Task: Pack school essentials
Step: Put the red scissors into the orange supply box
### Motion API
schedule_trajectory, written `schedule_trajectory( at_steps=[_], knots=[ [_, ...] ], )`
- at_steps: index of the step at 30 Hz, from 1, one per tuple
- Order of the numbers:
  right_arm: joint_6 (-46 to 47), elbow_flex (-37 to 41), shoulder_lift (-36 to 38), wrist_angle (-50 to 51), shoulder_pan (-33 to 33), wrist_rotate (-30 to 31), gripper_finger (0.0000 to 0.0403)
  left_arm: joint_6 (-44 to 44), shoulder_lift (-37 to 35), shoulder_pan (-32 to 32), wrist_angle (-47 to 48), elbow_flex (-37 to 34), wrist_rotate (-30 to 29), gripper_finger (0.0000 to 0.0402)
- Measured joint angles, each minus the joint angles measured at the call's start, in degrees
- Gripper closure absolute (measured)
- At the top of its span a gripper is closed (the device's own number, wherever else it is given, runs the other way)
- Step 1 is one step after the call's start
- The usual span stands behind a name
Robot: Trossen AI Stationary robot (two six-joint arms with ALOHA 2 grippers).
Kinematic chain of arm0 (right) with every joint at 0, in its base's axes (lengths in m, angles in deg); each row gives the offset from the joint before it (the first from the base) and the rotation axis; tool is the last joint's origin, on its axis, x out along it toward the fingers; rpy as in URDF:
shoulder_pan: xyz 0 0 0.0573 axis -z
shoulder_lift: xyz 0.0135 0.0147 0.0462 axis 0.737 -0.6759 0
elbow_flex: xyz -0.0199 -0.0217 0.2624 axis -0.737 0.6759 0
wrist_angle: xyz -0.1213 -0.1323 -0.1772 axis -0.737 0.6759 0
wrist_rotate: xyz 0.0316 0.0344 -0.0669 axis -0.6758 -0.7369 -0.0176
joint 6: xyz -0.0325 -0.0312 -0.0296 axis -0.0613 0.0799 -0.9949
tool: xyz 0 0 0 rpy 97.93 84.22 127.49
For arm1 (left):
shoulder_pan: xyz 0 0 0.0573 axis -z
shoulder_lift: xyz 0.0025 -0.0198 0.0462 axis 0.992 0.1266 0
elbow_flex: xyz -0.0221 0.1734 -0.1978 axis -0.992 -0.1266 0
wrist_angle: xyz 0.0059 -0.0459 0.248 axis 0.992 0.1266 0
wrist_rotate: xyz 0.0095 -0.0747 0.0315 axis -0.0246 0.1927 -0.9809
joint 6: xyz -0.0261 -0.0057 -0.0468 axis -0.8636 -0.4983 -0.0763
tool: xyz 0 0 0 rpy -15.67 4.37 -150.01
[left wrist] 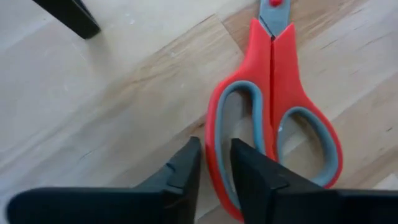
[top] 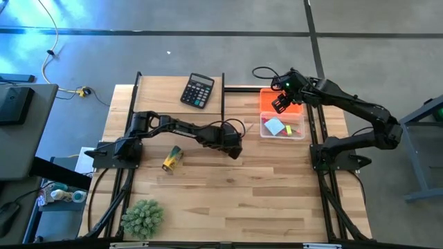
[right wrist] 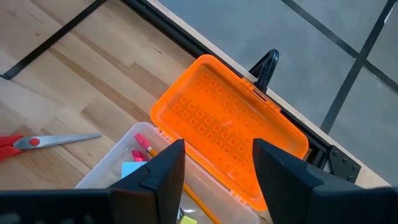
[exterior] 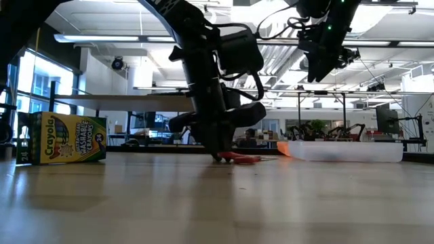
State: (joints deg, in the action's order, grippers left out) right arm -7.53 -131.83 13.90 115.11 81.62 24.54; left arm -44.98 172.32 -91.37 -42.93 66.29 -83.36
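Observation:
The red-handled scissors (left wrist: 273, 93) lie flat on the wooden table near its middle; the right wrist view shows their blade (right wrist: 68, 139) pointing toward the box. My left gripper (left wrist: 214, 171) is down on them, shut on one handle loop. The clear box (top: 282, 128) with its orange lid (right wrist: 230, 127) folded open sits at the table's right far part and holds a blue note pad (top: 275, 126), a yellow block (top: 289, 129), a pink pen (right wrist: 142, 146) and a pencil (right wrist: 200, 200). My right gripper (right wrist: 217, 171) hovers open above the box, holding nothing. My left gripper has the rim of one handle loop (left wrist: 216, 134) of the scissors between its two fingers, one finger (left wrist: 183, 171) outside the loop and one finger (left wrist: 255, 177) inside it. The fingers come from above, pointing down. The scissors lie flat on the table (exterior: 239, 158).
A yellow-green Crayola crayon box (top: 172, 159) lies left of the left gripper. A black calculator (top: 198, 90) sits at the far edge and a spiky green plant (top: 142, 217) at the near left corner. Black frame rails (top: 223, 93) run along the table's sides.

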Motion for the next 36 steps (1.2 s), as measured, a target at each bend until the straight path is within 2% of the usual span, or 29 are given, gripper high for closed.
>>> schedule_trajectory(
  at_steps=[5,7,17,29,32,36],
  knots=[
    [-0.25,0.0,0.0,0.0,-0.01,0.0,0.0224,1.66,-0.17,0.04,0.02,0.0,0.77,0.0381],
    [-0.42,0.0,0.0,0.01,0.01,0.02,0.0224,2.06,-0.44,0.02,-0.03,-0.02,1.4,0.0389],
    [-2.23,0.0,0.02,0.66,0.0,0.02,0.0224,2.08,-3.63,0.09,1.47,-0.44,3.71,0.0387],
    [-3.43,-0.02,1.28,2.2,0.01,-0.56,0.0224,-0.31,-8.16,1.89,4.39,-0.26,2.11,0.0385],
    [-3.43,-0.02,3.32,2.2,0.01,-1.57,0.0224,-0.5,-9.46,2.66,4.42,-0.22,1.16,0.0385],
    [-3.4,-0.04,6.76,2.16,-0.01,-6.34,0.0224,-0.48,-11.81,3.33,4.47,-0.17,-0.07,0.0385]
  ],
)
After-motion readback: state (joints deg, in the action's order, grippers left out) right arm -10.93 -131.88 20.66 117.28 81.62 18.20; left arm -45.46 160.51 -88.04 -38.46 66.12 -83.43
